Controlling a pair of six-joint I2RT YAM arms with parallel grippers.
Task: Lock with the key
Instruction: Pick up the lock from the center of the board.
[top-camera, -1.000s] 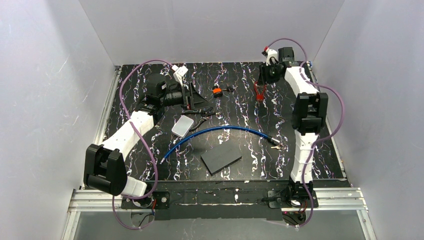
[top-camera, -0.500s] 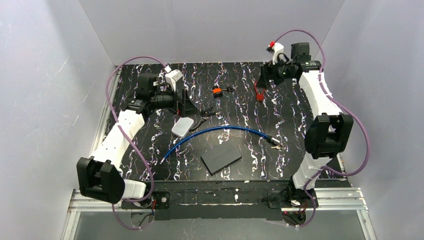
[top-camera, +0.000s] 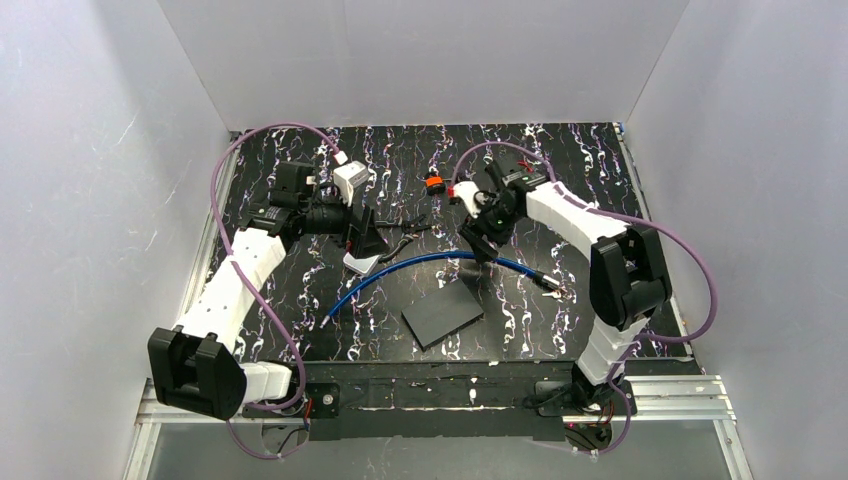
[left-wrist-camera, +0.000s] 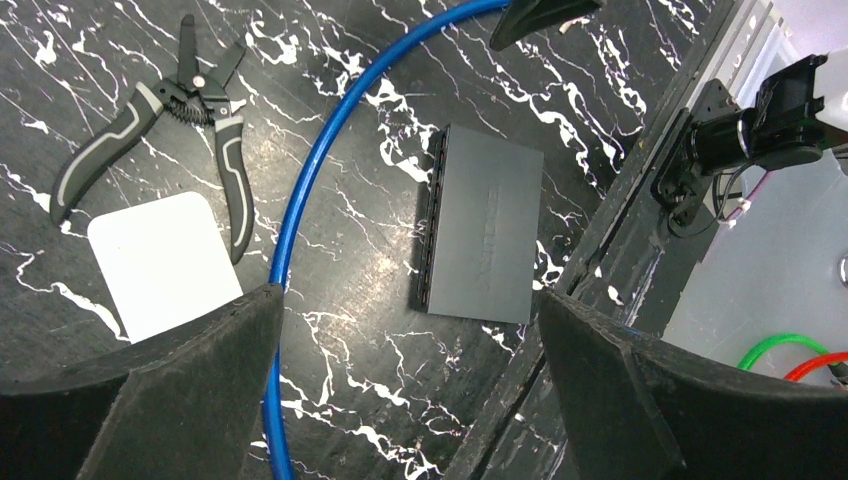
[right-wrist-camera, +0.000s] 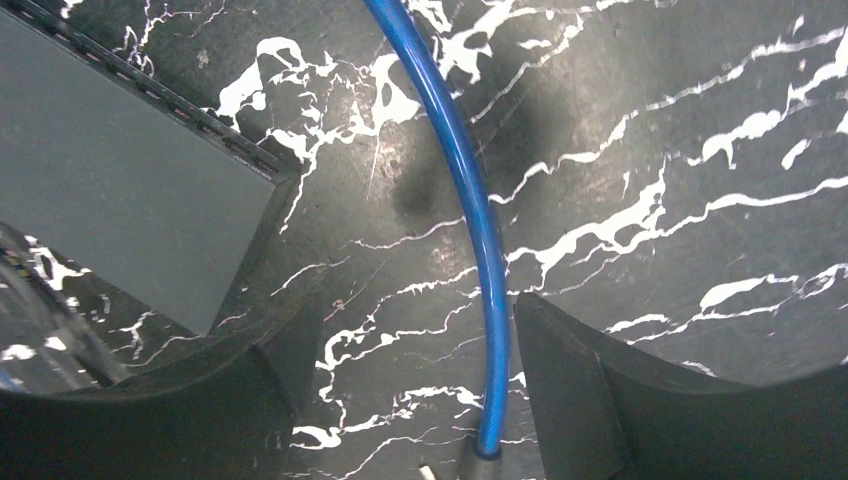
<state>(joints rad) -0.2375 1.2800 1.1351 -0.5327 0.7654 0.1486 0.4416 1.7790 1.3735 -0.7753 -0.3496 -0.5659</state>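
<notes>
Right gripper (right-wrist-camera: 412, 340): jaws apart, holding nothing. The lock (right-wrist-camera: 468, 190), a blue cable, runs between them, nearer one finger than the other, with its dark end piece (right-wrist-camera: 486, 466) toward the palm. Before closing, I would centre the jaws across the cable and grip just behind the end piece, so the tip can be steered. Outside the far finger lies a grey box (right-wrist-camera: 110, 170); I keep clear of it. Left gripper (left-wrist-camera: 410, 300): jaws fully apart, empty, the cable passing just inside one finger.
</notes>
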